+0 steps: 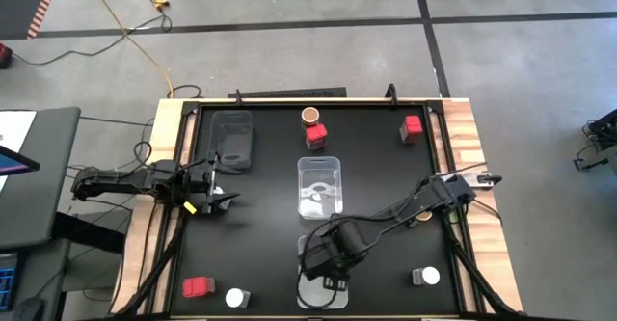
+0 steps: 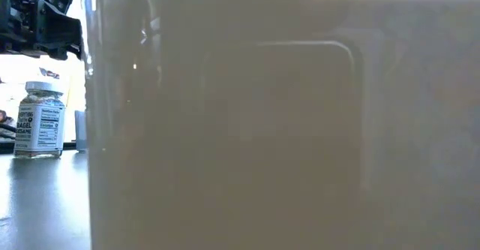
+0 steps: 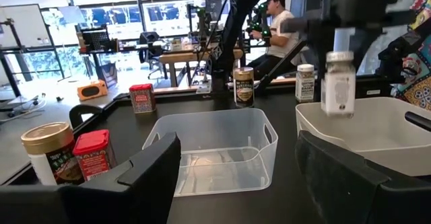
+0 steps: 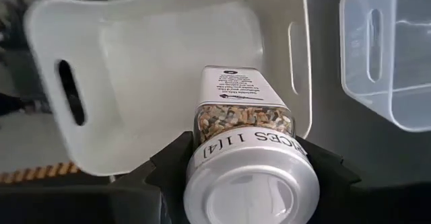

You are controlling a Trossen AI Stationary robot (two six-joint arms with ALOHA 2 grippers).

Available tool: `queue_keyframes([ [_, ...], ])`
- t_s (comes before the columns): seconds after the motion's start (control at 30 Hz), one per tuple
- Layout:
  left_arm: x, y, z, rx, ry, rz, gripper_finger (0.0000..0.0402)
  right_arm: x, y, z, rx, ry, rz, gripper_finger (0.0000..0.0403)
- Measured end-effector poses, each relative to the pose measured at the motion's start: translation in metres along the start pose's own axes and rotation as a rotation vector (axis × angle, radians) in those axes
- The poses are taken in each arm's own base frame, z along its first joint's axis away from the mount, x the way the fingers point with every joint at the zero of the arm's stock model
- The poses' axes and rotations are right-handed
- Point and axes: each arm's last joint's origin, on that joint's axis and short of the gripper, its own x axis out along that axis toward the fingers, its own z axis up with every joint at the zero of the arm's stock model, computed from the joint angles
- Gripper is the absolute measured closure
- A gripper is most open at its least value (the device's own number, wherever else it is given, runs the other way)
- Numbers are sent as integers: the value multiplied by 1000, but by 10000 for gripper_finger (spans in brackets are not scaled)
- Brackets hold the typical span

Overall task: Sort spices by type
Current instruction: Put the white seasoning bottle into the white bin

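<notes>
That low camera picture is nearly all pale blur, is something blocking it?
Low view: a white tub's wall sits against the lens, out of focus, leaving only a white-lidded jar, some table and part of a black gripper visible. Right wrist view: the right gripper holds a white-lidded spice jar above that tub.

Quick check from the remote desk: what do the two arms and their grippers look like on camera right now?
Both arms are dark, near-black jointed links with black cables running along them. The left arm carries a small yellow tag near the left gripper. The right arm has a pale, whitish part at its base end. The right gripper has broad, matte black, angular fingers; the left gripper's fingers look alike.
</notes>
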Motion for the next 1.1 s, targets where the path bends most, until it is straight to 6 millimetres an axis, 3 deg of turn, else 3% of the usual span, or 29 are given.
queue_keyframes([
  [0.27, 0, 0, 0, 0, 0, 0, 120, 36, 1, 11, -59, 77, -32, 174],
  [0.57, 0, 0, 0, 0, 0, 0, 120, 59, 7, 9, -130, 148, -70, 174],
  [1.1, 0, 0, 0, 0, 0, 0, 120, 64, 15, 7, -170, 125, -77, 174],
])
